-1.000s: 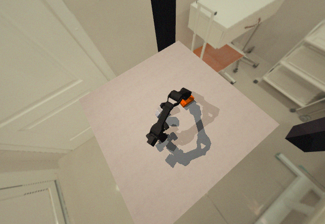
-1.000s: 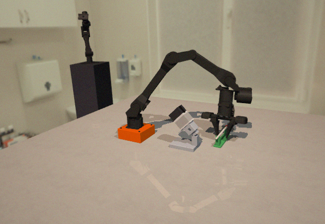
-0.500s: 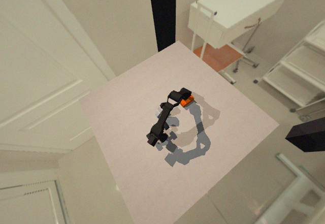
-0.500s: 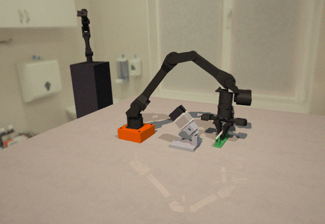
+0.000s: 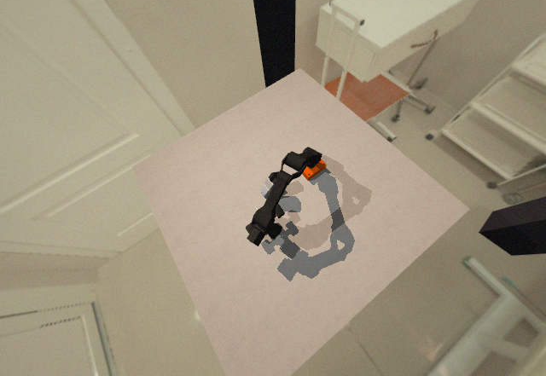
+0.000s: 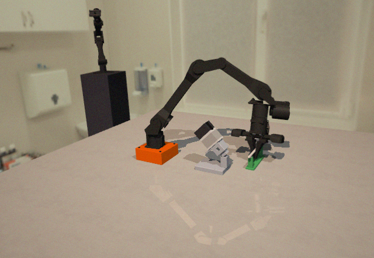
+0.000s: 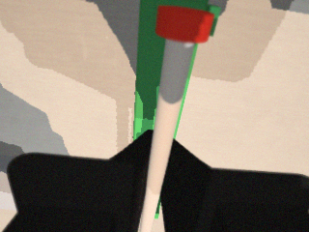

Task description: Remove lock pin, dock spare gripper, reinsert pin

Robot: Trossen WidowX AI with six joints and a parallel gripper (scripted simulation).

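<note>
The lock pin (image 6: 251, 153) (image 7: 165, 121) is a pale rod with a red head, which shows at the top of the wrist view. It lies lengthwise over a narrow green holder (image 6: 250, 168) (image 7: 149, 63). My gripper (image 6: 255, 156) (image 7: 154, 136) points down at the holder and is shut on the pin's shaft, away from the red head. The light grey mount (image 6: 210, 167) (image 5: 266, 188) stands between the arm's base and the holder. Above its base is a tilted grey and white body (image 6: 211, 138) with a black end. Whether this is the spare gripper in the socket, I cannot tell.
The arm's orange base (image 5: 314, 170) (image 6: 155, 155) is on the table (image 5: 212, 142) (image 6: 90, 206), to the left of the mount in the exterior view. The arm arches over the mount. A dark pillar (image 6: 104, 100) with another black arm stands beyond the table.
</note>
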